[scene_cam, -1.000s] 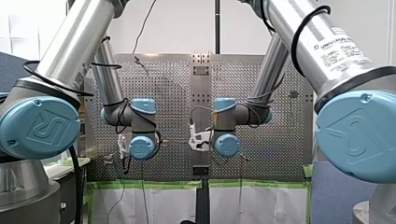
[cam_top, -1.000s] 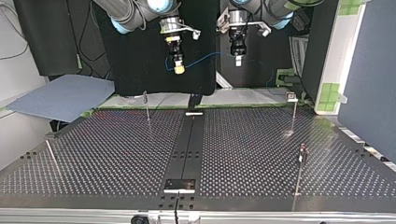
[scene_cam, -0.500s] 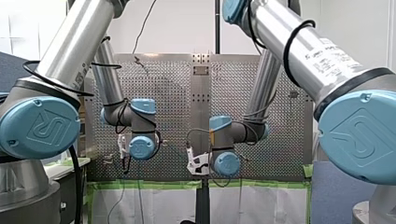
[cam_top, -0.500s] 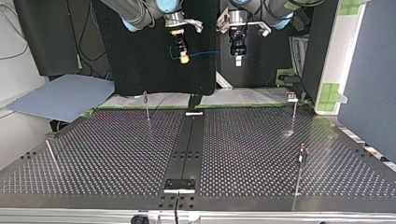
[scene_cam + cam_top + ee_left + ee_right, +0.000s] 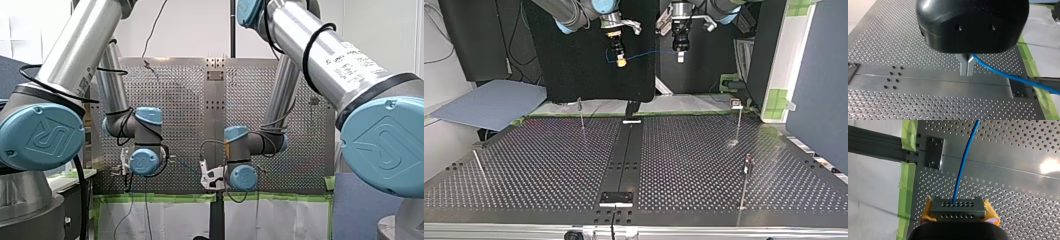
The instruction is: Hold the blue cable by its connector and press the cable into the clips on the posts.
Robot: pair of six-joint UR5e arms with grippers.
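The robot's right gripper (image 5: 958, 211) has its yellow pads (image 5: 989, 208) clamped on the ends of a grey perforated connector block (image 5: 958, 206), whose long axis runs pad to pad. A thin blue cable (image 5: 965, 160) leaves the block's middle and points straight ahead, away from the fingers, above the perforated metal table (image 5: 1010, 182). The left gripper (image 5: 967, 67) has its metal fingers pinched shut on that cable, which in the top view spans both grippers at the frame's upper middle.

The blue cable (image 5: 1010, 77) runs out of the left wrist view. The clips (image 5: 736, 103) on the posts (image 5: 738, 125) are too small to make out
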